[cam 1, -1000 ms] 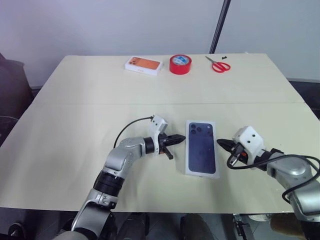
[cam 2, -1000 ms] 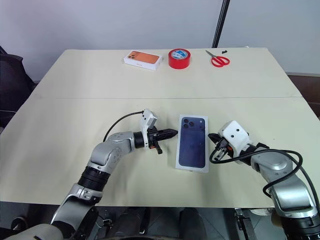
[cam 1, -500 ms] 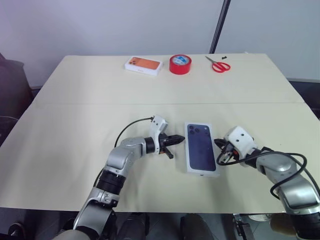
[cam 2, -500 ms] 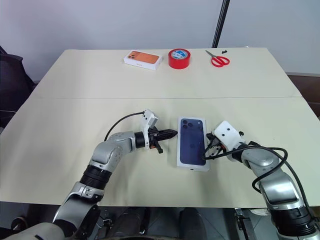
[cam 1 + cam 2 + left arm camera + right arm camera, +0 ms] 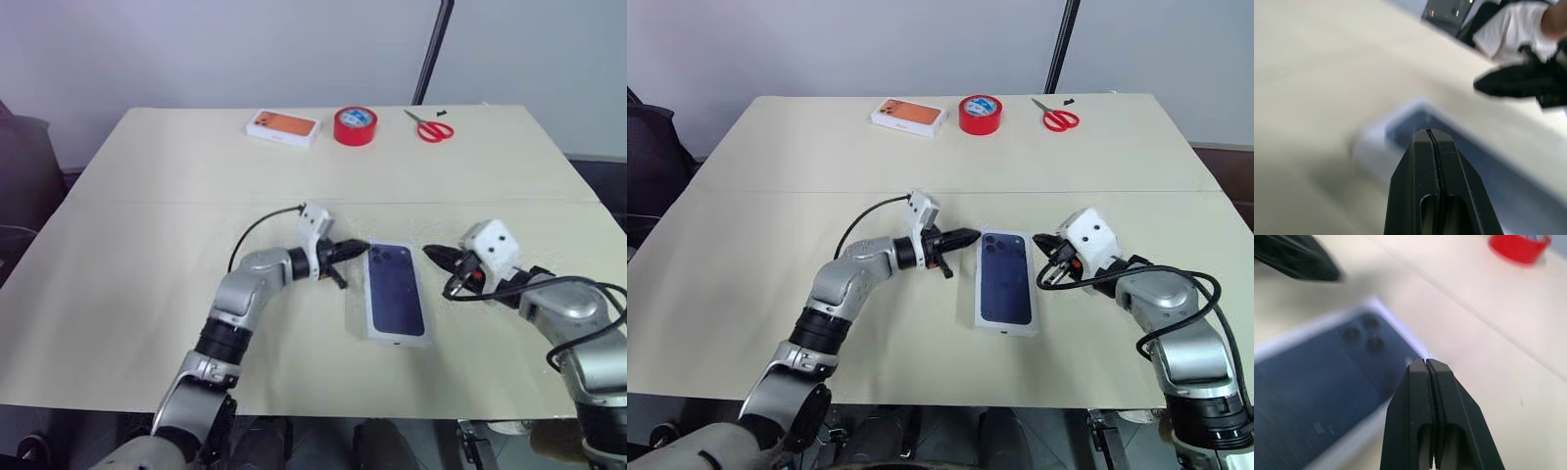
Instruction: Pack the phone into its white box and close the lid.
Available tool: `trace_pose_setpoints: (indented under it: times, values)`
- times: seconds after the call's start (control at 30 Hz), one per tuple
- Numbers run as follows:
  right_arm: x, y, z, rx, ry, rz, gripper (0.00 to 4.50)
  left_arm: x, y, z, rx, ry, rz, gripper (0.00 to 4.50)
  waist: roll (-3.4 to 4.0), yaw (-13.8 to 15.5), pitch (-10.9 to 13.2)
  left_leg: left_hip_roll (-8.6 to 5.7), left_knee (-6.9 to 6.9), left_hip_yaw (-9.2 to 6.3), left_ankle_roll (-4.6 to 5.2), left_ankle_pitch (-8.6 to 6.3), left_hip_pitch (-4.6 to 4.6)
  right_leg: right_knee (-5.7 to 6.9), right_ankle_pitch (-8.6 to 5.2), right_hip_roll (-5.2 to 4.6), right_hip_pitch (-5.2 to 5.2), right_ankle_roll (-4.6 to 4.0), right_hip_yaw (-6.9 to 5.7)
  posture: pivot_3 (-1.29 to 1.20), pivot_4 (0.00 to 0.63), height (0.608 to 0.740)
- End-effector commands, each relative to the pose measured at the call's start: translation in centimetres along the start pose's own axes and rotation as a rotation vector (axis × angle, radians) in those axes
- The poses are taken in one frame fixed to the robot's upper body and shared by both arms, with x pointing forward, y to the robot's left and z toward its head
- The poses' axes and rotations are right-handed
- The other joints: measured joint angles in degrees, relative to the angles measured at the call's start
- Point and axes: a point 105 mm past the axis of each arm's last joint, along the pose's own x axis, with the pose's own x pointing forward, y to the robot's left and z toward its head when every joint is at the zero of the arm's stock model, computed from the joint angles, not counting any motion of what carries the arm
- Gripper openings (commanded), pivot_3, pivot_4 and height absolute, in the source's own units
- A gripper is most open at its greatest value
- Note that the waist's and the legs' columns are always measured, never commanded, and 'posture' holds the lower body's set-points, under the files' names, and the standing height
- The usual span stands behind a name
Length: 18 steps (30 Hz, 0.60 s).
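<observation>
The lid point(image 5: 396, 290), white with a dark blue phone picture on top, lies flat near the table's front edge between my two grippers. It covers the white box, and the phone is hidden. My left gripper point(image 5: 361, 248) is shut and empty, its tip just off the lid's far left corner. In the left wrist view its fingers point(image 5: 1428, 147) are pressed together over the lid point(image 5: 1488, 171). My right gripper point(image 5: 431, 254) is shut and empty, a short way off the lid's far right corner. The right wrist view has the lid point(image 5: 1317, 396) below its closed fingertips point(image 5: 1425, 377).
At the back of the table lie a white box with an orange phone picture point(image 5: 282, 127), a red tape roll point(image 5: 355, 125) and red scissors point(image 5: 428, 126). A black pole point(image 5: 432, 49) rises behind the table. The left end of the table point(image 5: 127, 255) is bare.
Both shut grippers have risen and moved a little farther up the table. The right gripper was against the lid's right edge half a second ago and now stands apart from it.
</observation>
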Motion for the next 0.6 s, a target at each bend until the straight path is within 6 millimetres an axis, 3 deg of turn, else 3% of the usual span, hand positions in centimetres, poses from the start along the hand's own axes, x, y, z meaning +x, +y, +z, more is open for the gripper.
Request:
trace_pose_setpoints:
  times: [0.03, 0.1, 0.2, 0.27, 0.37, 0.47, 0.6]
  values:
    - [0.2, 1.6, 0.0, -0.031, 0.001, 0.055, 0.05, 0.7, 0.0, -0.3, 0.011, -0.011, -0.008, 0.00, 0.00, -0.01, 0.00, 0.00, -0.01, 0.01, 0.00, 0.00, 0.00, 0.00, 0.00, 0.00, 0.00, 0.00, 0.00, 0.00, 0.150, 0.740]
    - [0.2, 2.9, -1.7, -0.060, 0.077, 0.100, 0.05, 1.1, 0.3, -1.5, 0.005, 0.047, 0.008, 0.00, 0.00, -0.02, 0.00, -0.01, 0.00, 0.00, 0.00, 0.00, 0.00, 0.02, 0.00, 0.00, -0.02, 0.00, 0.00, 0.00, 0.150, 0.740]
    - [-0.6, 5.5, -5.1, -0.148, 0.227, 0.207, 0.05, 1.2, 0.8, -5.4, 0.086, 0.245, 0.031, 0.00, 0.01, -0.11, -0.03, -0.06, 0.01, 0.01, 0.00, 0.00, -0.01, 0.03, 0.00, 0.00, -0.03, 0.00, 0.00, 0.00, 0.150, 0.740]
    - [-1.0, 6.3, -6.2, -0.207, 0.275, 0.240, 0.05, 0.9, 0.8, -6.5, 0.089, 0.289, 0.019, 0.00, -0.26, -0.02, -0.23, -0.06, -0.01, 0.03, 0.01, 0.00, 0.16, 0.02, -0.01, 0.00, 0.11, 0.01, 0.00, 0.00, 0.150, 0.740]
    - [-0.5, 5.1, -4.5, -0.157, 0.197, 0.169, 0.05, 0.6, 0.6, -5.8, 0.023, 0.240, -0.002, 0.00, -0.51, -0.12, -0.40, 0.00, -0.13, -0.02, 0.05, -0.05, 0.60, -0.10, -0.04, 0.04, 0.58, 0.05, -0.01, 0.00, 0.150, 0.740]
    - [-0.2, 4.3, -3.2, -0.032, 0.139, 0.153, 0.00, 0.2, 0.8, -4.8, -0.055, 0.191, -0.017, 0.84, -0.53, -0.18, -0.39, 0.02, -0.12, -0.04, 0.05, -0.05, 0.59, -0.10, -0.04, 0.04, 0.57, 0.05, 0.00, 0.00, 0.150, 0.740]
    - [-0.1, 2.2, 0.3, 0.078, -0.033, 0.081, 1.31, -1.4, 1.6, -1.9, 0.016, 0.112, -0.012, 2.82, -0.52, -0.36, -0.35, 0.03, -0.10, -0.05, 0.04, -0.05, 0.53, -0.07, -0.04, 0.03, 0.50, 0.05, 0.01, 0.00, 0.150, 0.740]
